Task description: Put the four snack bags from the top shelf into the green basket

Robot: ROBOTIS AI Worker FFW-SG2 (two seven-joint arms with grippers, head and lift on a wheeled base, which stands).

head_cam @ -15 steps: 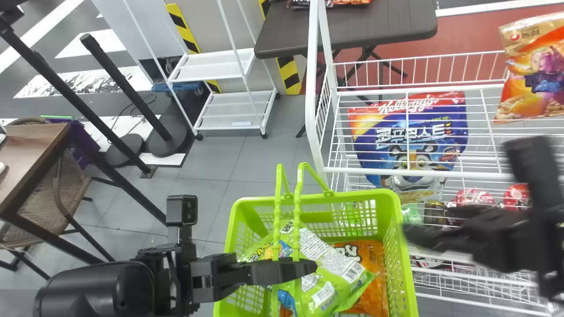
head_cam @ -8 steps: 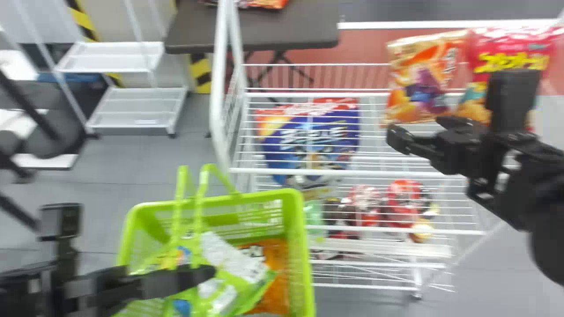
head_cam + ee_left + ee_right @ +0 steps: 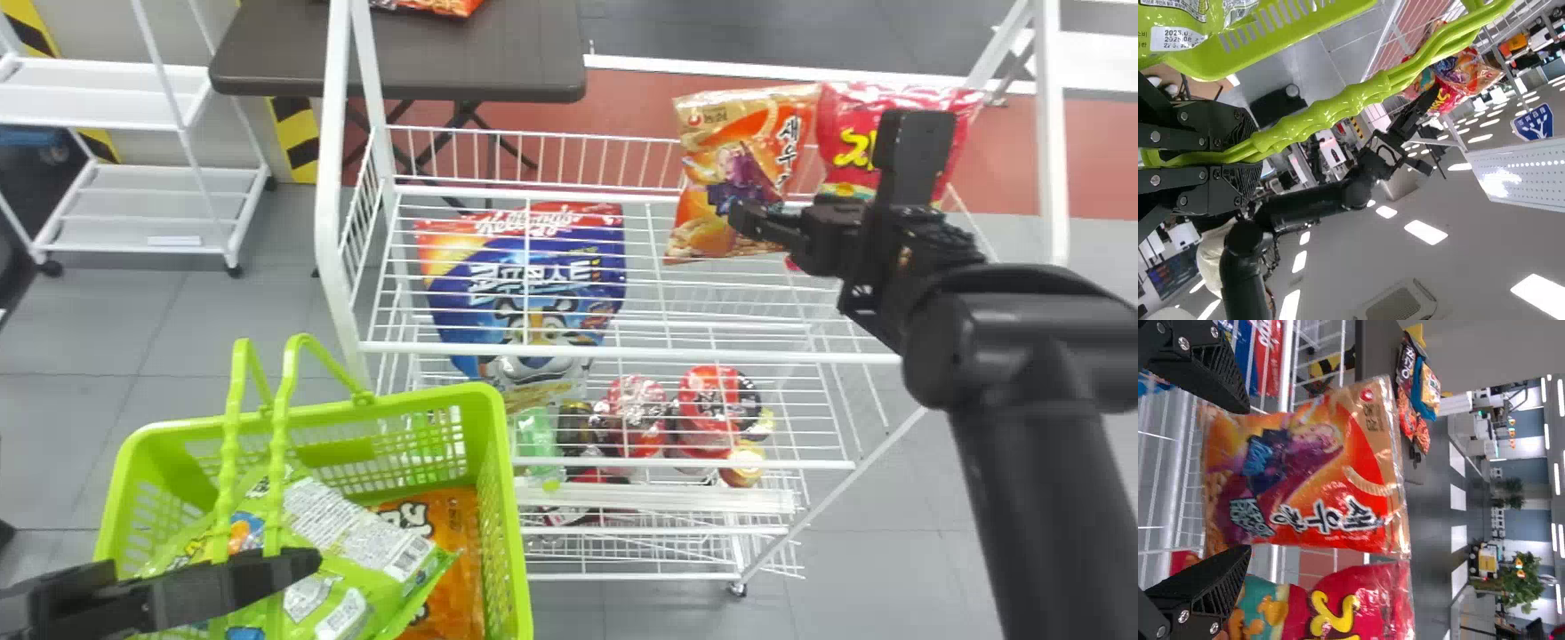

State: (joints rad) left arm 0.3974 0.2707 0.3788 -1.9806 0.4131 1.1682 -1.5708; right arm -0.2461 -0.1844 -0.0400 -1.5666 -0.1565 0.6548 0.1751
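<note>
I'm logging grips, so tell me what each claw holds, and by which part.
The left claw holds the green basket by its handles. The right claw holds nothing: it is open, with the orange snack bag between its fingers.

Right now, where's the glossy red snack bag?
Head view: the red bag stands near the top shelf's right end, beside the orange-gold bag, partly behind the right arm.
</note>
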